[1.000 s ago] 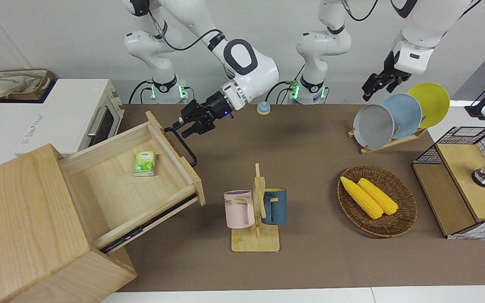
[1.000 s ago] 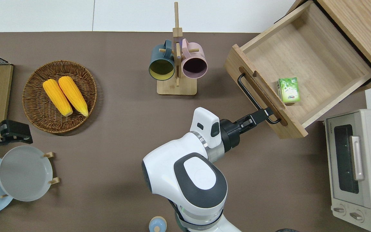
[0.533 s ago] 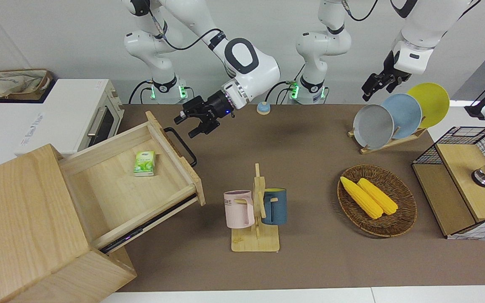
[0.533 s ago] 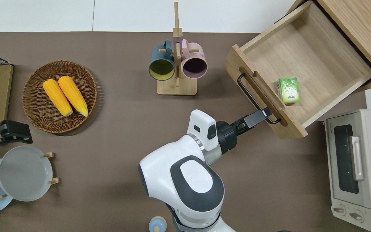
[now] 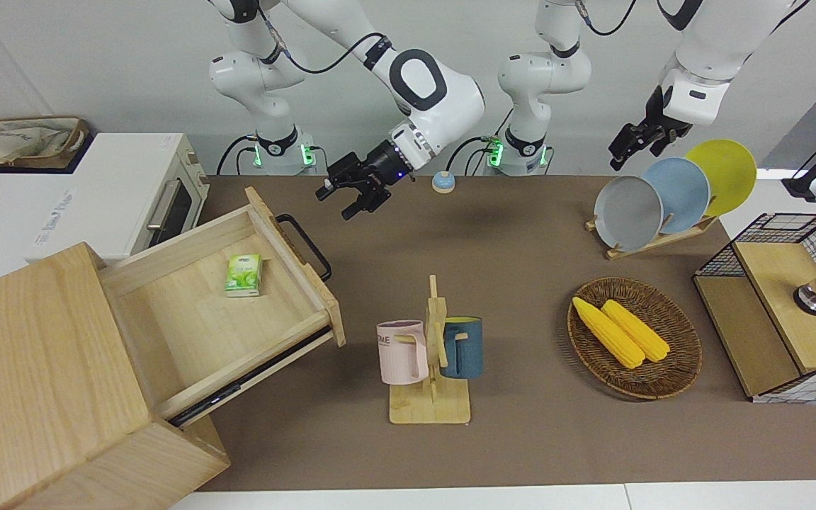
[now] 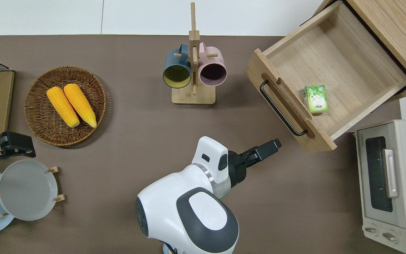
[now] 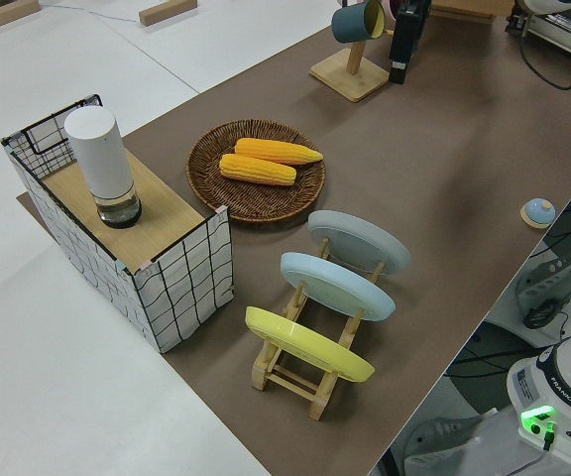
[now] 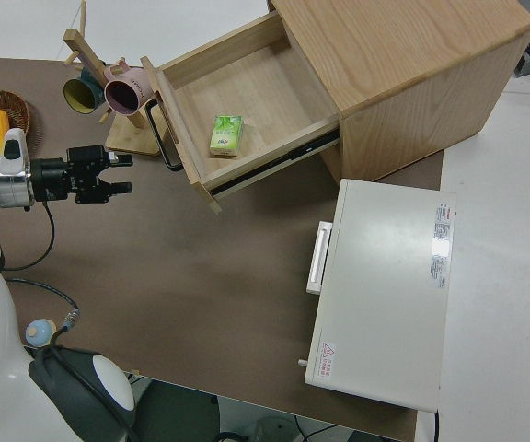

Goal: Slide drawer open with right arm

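The light-wood drawer (image 5: 202,326) stands pulled far out of the pale wooden box (image 5: 32,354). Its black bar handle (image 5: 305,244) is free. A green carton (image 5: 243,274) lies in the drawer. My right gripper (image 5: 351,202) is open and empty. In the overhead view the right gripper (image 6: 275,144) is over bare table, a short way from the handle (image 6: 282,109) and apart from it. The right side view shows the right gripper's (image 8: 122,173) fingers spread, pointing at the drawer (image 8: 247,87). My left arm is parked, its gripper (image 5: 624,152) up in the air.
A white toaster oven (image 6: 389,183) stands beside the drawer, nearer to the robots. A mug rack (image 6: 193,70) with two mugs stands mid-table. A basket of corn (image 5: 635,336), a plate rack (image 5: 663,195) and a wire-mesh rack (image 5: 783,304) are at the left arm's end.
My right gripper has drawn back from the handle's end, toward the robots, and no longer touches it. The drawer has not moved. The left arm has not moved.
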